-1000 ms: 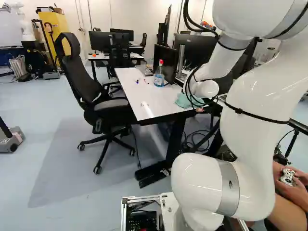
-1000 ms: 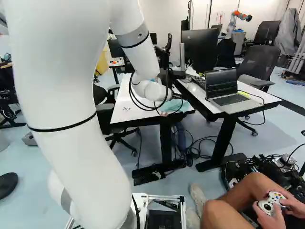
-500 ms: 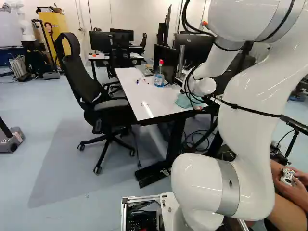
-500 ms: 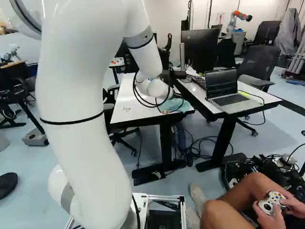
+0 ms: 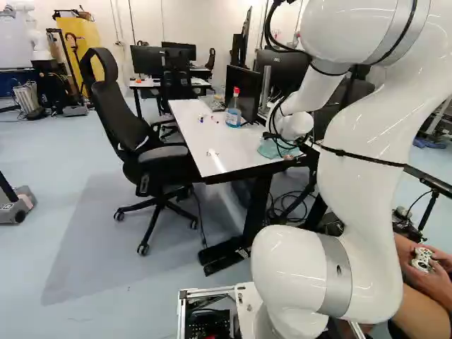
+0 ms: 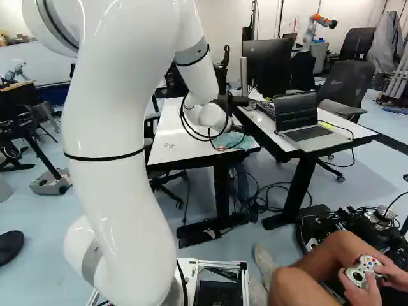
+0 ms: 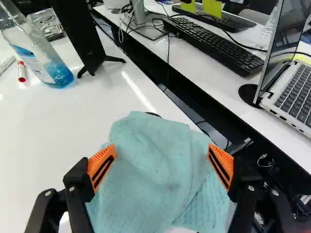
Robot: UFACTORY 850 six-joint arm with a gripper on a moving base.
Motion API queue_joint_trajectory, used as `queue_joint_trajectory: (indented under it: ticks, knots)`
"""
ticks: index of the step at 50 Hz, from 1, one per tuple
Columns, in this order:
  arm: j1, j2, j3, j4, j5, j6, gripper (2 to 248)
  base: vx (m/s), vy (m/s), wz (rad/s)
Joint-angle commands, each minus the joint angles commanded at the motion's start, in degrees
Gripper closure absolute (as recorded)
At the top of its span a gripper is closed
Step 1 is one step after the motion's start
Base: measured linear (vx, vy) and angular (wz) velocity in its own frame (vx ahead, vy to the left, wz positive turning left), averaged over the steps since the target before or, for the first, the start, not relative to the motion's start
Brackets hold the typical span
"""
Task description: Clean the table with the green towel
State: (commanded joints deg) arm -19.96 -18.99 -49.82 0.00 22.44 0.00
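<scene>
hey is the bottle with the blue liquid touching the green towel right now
Apart. The wrist view shows white tabletop lying between the bottle and the towel.

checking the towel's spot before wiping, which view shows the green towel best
The wrist view: the green towel spreads large there, folds and weave plain, between the gripper's open fingers. The left base view shows a small patch partly behind cables; the right base view, a similar patch, also crossed by cables.
</scene>
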Motion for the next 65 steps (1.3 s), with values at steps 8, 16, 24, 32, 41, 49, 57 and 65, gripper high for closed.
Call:
queue_joint_trajectory:
  ticks: [8, 16, 24, 32, 41, 49, 57, 65]
  knots:
    - [0.12, -0.51, -0.62, 0.0, -1.39, 0.0, 3, 0.0, 0.0, 0.0]
    - [0.13, -0.54, -0.66, 0.0, -2.48, 0.0, 3, 0.0, 0.0, 0.0]
    - [0.13, -0.54, -0.66, 0.0, -3.33, 0.0, 3, 0.0, 0.0, 0.0]
    - [0.13, -0.54, -0.66, 0.0, -3.41, 0.0, 3, 0.0, 0.0, 0.0]
    - [0.13, -0.54, -0.66, 0.0, -3.41, 0.0, 3, 0.0, 0.0, 0.0]
    - [0.13, -0.54, -0.66, 0.0, -3.41, 0.0, 3, 0.0, 0.0, 0.0]
    - [0.13, -0.54, -0.66, 0.0, -3.41, 0.0, 74, 0.0, 0.0, 0.0]
    - [0.13, -0.54, -0.66, 0.0, -3.41, 0.0, 112, 0.0, 0.0, 0.0]
